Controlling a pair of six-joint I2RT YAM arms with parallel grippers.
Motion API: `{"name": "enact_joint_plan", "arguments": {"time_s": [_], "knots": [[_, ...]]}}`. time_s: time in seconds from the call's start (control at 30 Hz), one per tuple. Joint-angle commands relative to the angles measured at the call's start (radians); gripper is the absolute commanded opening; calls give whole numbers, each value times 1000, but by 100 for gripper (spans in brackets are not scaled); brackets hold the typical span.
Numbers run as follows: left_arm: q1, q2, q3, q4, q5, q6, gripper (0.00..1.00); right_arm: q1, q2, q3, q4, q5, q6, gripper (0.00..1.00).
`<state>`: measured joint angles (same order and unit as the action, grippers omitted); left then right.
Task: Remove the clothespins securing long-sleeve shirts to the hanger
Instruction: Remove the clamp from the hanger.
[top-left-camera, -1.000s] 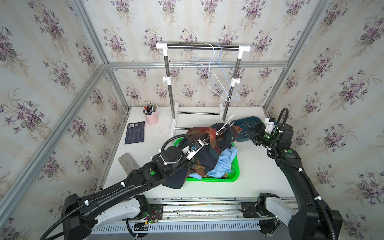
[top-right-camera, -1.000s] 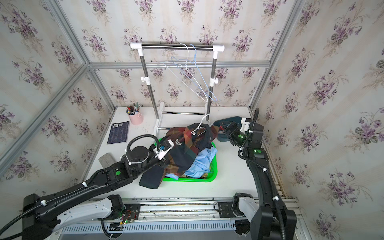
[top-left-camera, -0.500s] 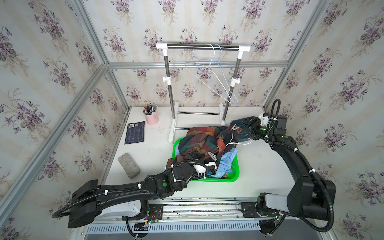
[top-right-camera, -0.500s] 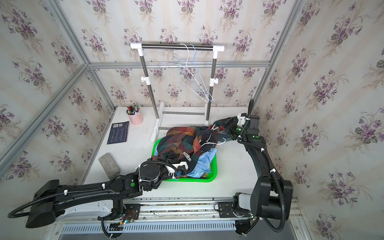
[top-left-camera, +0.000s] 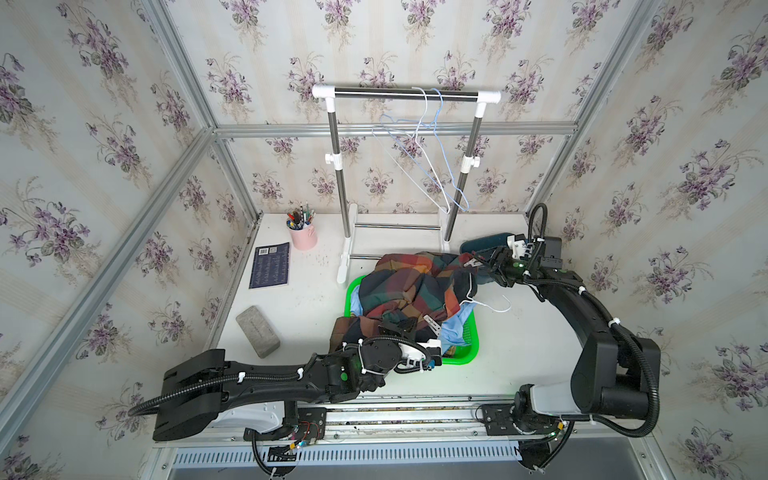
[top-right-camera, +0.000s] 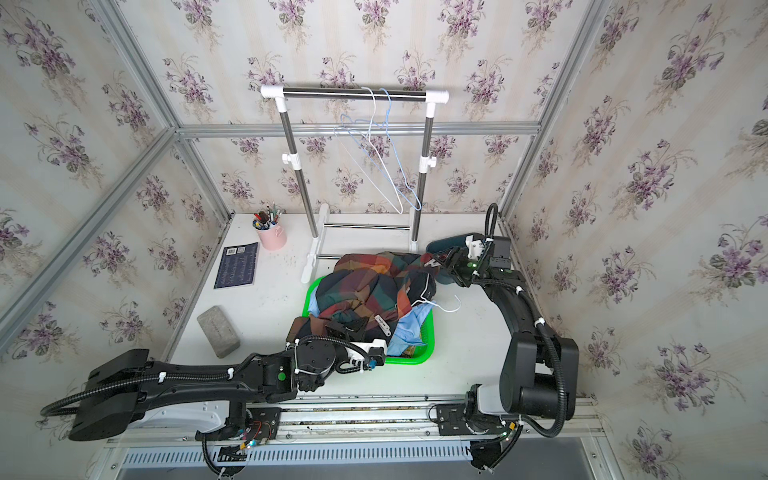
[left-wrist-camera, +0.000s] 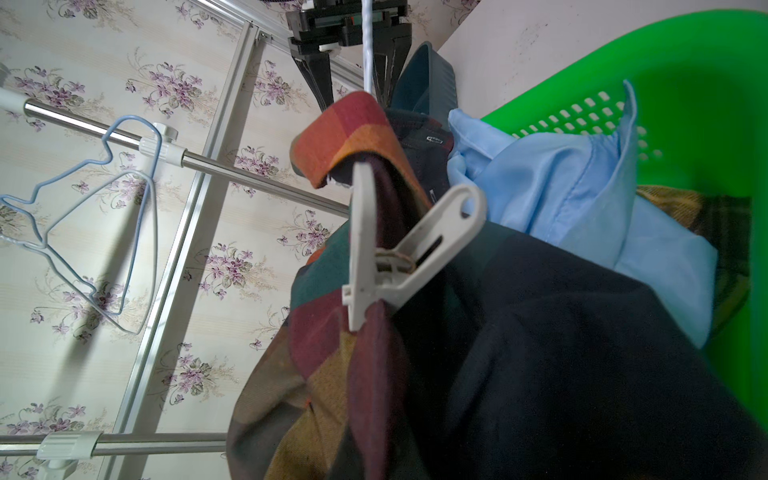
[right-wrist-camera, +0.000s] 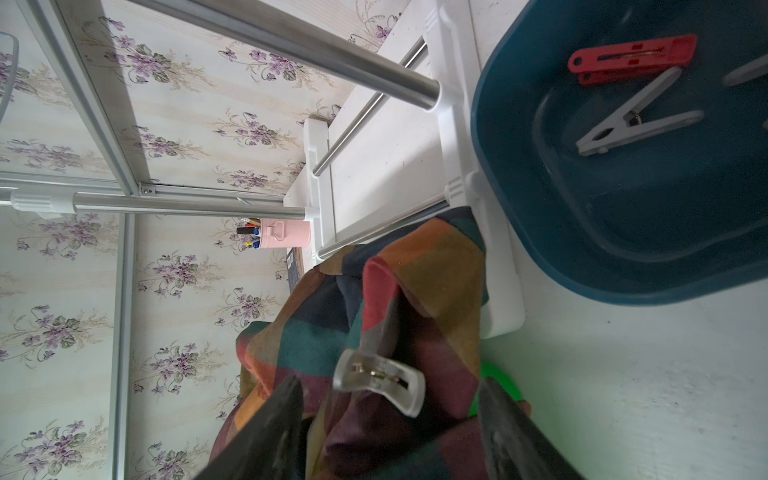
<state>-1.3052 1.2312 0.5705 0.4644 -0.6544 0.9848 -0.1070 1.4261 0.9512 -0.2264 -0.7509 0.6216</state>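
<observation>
Clothespins are biting the dark plaid shirt. Right hand, arm reaching low over the table, is straddling a translucent clothespin, fingers apart, not touching. Left hand is clamping the shirt by the green basket. Only the right wrist view is showing a red clothespin lying in the blue tub.

White worktop, seen from above. Along the back edge stand a pink cup of pens and the white feet of a clothes rack; a dark blue tub sits at back right. A dark booklet and a grey block lie at left, well apart. A green basket occupies the centre, its rim overhung by a dark plaid shirt.
</observation>
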Motion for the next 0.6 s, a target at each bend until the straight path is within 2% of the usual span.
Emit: {"name": "enact_joint_plan", "arguments": {"time_s": [0.0,0.57], "knots": [[-5,14,-2,58,-16,20,0,0,20,5,-2,-21,-22,62],[-22,34,-10,66,-30,9,0,0,60,58,9,-33,-5,42]]}}
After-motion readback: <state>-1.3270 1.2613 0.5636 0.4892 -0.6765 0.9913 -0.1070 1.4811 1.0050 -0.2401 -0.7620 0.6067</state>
